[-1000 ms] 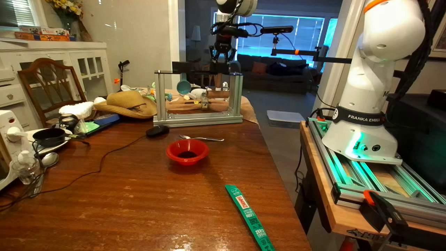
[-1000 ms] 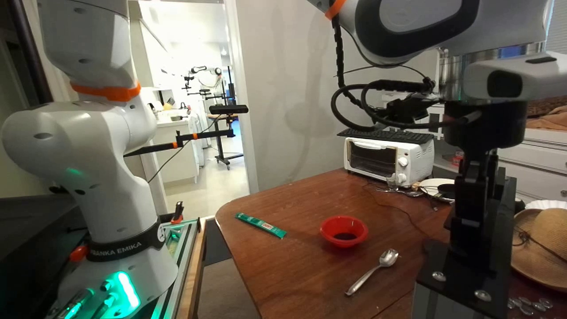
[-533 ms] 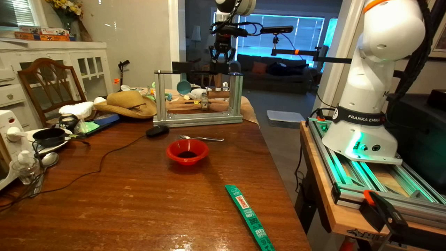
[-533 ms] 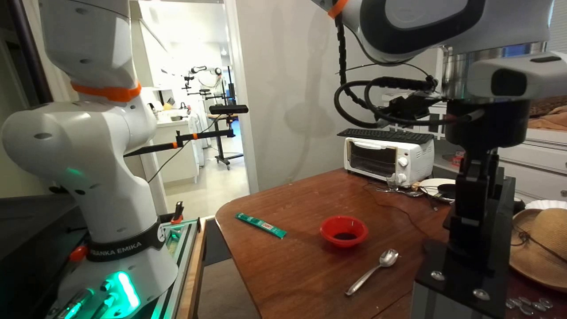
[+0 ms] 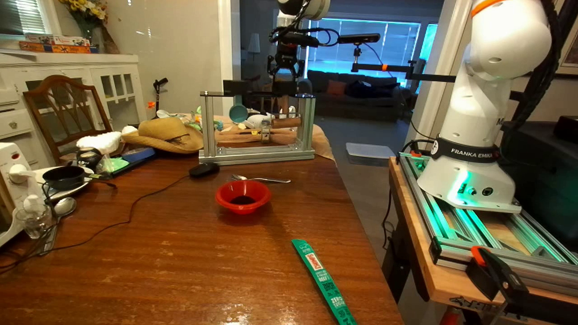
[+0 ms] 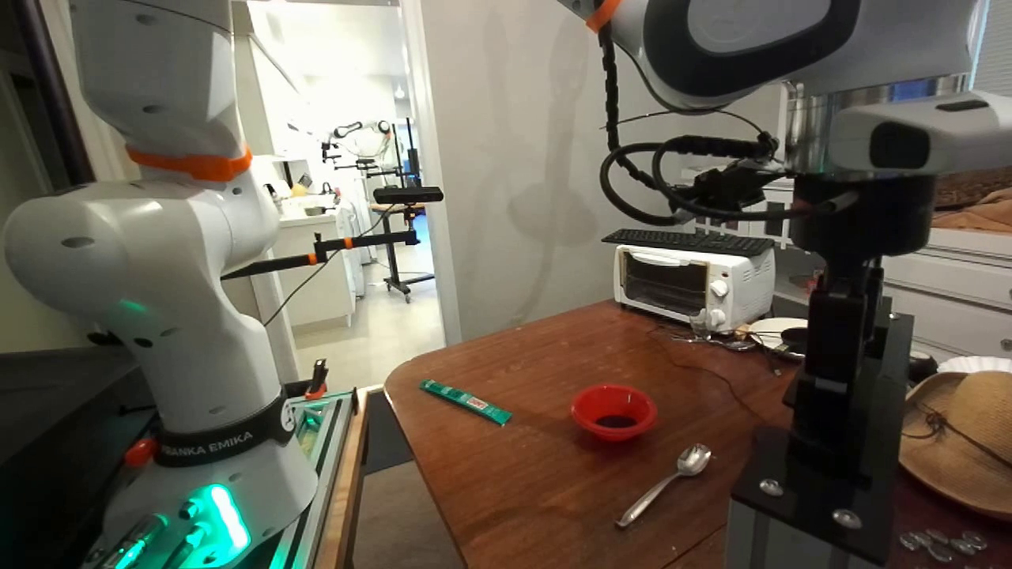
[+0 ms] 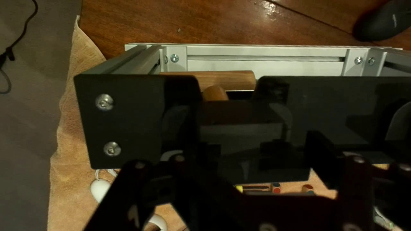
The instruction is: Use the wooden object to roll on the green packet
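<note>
The wooden object, a brown roller with a wooden handle, hangs in a slot of the black-topped rack. In an exterior view the roller shows beneath the rack's top, with a black block above it. My gripper is right over that block, its jaws spread apart on either side. Dark glare in the wrist view hides whether a finger touches the block. The green packet lies flat on the table, well away from the gripper, and also shows as a green strip near the table's corner.
The metal rack frame stands on the table beside a towel with loose items. A red bowl, a spoon and a mouse with a trailing cable lie between rack and packet. A straw hat sits beside the rack.
The jaws have opened from a narrower stance at the black block. In an exterior view the roller has shifted a little to the right, while gripper and arm have shifted slightly left.
</note>
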Controlling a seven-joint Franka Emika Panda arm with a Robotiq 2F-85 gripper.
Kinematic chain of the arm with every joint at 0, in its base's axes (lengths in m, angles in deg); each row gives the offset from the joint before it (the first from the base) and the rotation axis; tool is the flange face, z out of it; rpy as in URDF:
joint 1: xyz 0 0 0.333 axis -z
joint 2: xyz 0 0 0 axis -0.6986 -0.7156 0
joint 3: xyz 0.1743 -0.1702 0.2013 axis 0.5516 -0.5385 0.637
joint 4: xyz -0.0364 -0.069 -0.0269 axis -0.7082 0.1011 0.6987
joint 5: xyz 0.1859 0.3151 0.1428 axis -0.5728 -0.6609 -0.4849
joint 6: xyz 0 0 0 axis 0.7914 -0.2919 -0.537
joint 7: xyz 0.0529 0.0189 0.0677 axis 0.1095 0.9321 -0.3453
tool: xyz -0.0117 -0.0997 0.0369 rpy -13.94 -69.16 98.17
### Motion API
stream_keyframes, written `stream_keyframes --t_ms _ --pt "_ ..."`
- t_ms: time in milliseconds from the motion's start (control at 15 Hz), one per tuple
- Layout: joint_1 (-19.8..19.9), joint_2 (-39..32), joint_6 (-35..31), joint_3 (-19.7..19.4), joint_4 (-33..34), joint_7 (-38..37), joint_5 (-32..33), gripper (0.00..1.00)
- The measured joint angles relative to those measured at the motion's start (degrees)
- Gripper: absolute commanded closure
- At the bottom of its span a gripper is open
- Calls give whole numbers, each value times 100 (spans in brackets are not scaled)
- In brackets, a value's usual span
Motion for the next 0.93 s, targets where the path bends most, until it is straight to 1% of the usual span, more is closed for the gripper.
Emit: stream_keyframes --t_ms 267,600,733,933 --pt "-18 66 -1 5 29 -38 0 0" --pt "-17 309 -1 -20 12 -367 5 0" --pt "-17 505 25 -25 -83 -460 56 0" --pt "-18 841 233 -16 -343 -374 192 0"
